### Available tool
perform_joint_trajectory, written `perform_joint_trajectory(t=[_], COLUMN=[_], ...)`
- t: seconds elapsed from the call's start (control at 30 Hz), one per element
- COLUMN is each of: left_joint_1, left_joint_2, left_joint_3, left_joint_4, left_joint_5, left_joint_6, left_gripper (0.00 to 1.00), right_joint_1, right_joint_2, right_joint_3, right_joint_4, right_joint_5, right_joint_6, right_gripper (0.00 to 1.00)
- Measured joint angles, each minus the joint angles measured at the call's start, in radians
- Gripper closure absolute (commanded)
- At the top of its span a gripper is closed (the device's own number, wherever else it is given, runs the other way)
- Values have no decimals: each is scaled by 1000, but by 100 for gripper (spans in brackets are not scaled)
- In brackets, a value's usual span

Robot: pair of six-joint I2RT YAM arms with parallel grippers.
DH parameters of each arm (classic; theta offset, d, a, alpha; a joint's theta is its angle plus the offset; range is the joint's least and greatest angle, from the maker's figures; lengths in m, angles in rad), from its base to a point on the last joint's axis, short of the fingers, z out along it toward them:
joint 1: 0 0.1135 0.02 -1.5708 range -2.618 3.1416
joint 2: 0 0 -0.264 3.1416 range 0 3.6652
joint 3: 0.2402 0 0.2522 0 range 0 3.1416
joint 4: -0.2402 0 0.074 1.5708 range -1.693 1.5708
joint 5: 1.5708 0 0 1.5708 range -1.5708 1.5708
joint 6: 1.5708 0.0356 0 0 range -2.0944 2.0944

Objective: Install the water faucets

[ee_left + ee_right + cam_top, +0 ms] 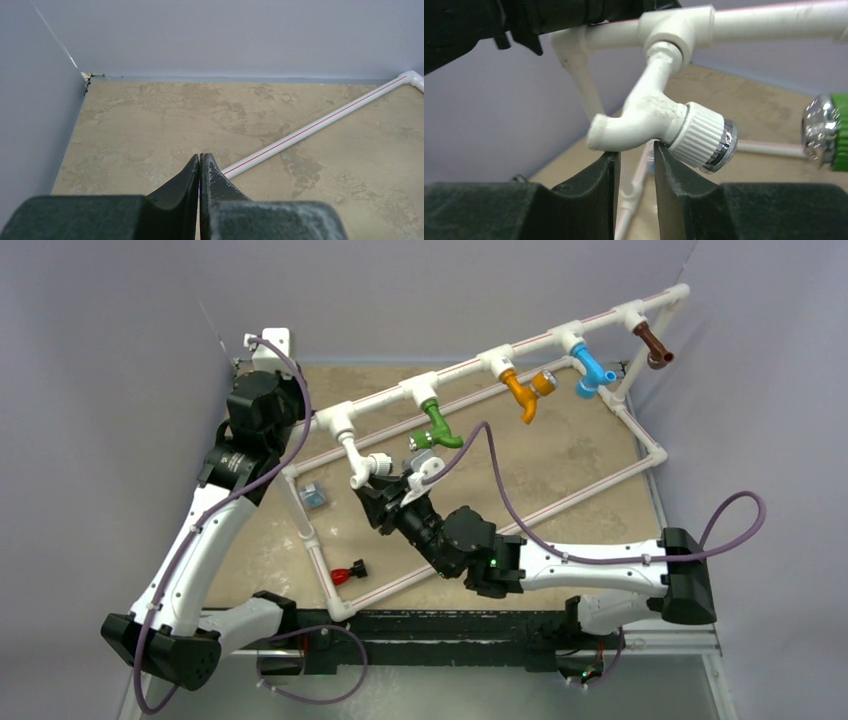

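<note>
In the top view, five taps are seen plugged into the upper rail of the white pipe frame (640, 445). They run from the 9 o'clock end to the 2 o'clock end: white faucet (360, 462), green faucet (437, 425), orange faucet (522, 392), blue faucet (592, 372) and brown faucet (652, 344). No loose faucet is seen on the bench (560, 470), so the task is judged nearly finished. Only the seating of the white one appears to be left. The right end effector (378, 485) is placed just at 5 o'clock of that tap. A small clear box (314, 496) and a red-and-black part (347, 572) are left lying inside the frame.

In the left wrist view, the left end effector (200, 156) is shown pressed together on nothing, held over bare bench beside a lower pipe.

In the right wrist view, the white faucet is seen mounted in its T-fitting (676, 27). Its bent spout is turned toward 8 o'clock, and its ribbed, chrome-capped knob (704, 137) toward 4 o'clock. The fingers of the right end effector (635, 150) are held slightly apart directly beneath the tap body. They touch or almost touch it and are clamped on nothing. Whether the tap is fully driven home cannot be told.
</note>
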Motion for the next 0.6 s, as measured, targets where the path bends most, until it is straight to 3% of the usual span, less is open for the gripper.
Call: perform_joint_trajectory(t=[0.13,0.23,0.43,0.6], left_joint_1=[-5,-5,-5,-5], left_joint_2=[-9,-9,-10,-12], left_joint_3=[-2,-2,-3,-5], left_joint_4=[-9,-8,-9,-7], left_joint_5=[5,8,8,8], left_joint_6=[-6,-5,-5,-5], left_gripper=[100,100,100,100], right_joint_1=[-49,-59,-61,-67], right_joint_2=[26,39,48,-12], right_joint_3=[-60,-61,-52,-52], right_joint_4=[99,117,97,2], right_joint_5=[-12,-13,-25,-88], right_joint_6=[311,417,414,338], right_gripper=[100,99,80,75])
